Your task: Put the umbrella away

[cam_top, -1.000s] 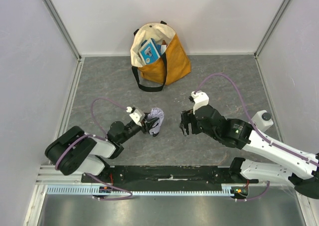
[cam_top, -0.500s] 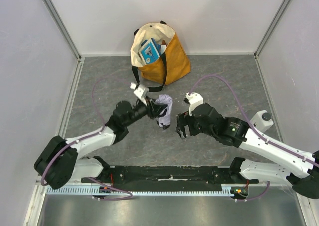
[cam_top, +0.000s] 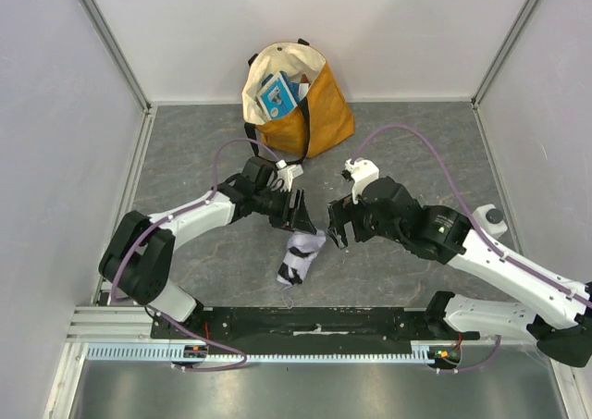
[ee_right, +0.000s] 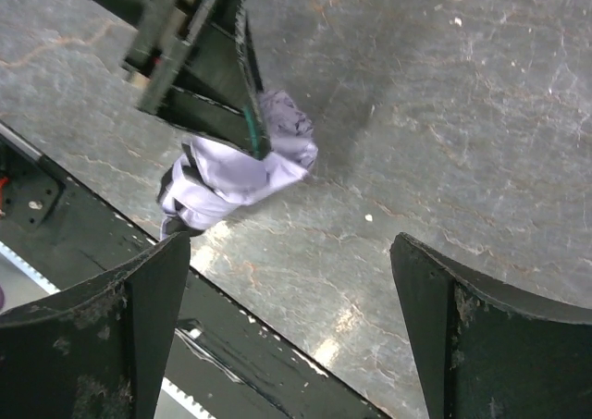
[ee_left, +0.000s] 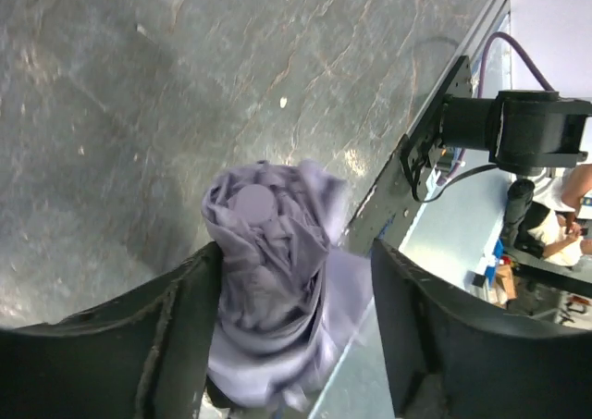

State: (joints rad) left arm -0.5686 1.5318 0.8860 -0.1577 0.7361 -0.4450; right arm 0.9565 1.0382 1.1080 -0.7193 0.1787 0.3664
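- The umbrella point(cam_top: 301, 255) is seen folded into a lavender-white bundle, low over or on the grey tabletop point(cam_top: 185, 151). It is located close to the black base rail point(cam_top: 314, 322) at the near edge. Whether it rests on the surface cannot be told.
- Its long axis is read as running from the left gripper point(cam_top: 298, 217) down towards the near edge, tilted slightly to the left in the top view.
- In the left wrist view the bundle is seen end-on between the fingers. It is pressed against one finger and a gap is noted at the other, so the left gripper is recorded as spread apart and the bundle is judged not to be clamped.
- The right gripper point(cam_top: 333, 227) is noted wide apart with nothing between its fingers. It is placed just beside the umbrella's upper end, on the right.
- The left gripper is judged the nearer of the two, being directly over the bundle.
- The tote bag point(cam_top: 319, 114) is found upright at the far wall, mouth open, with blue-and-white items point(cam_top: 277, 93) already inside.
- The bag lies beyond the left gripper and the umbrella on its near side, so the two are well apart.
- A re-grasp is judged necessary before any carry towards the bag.
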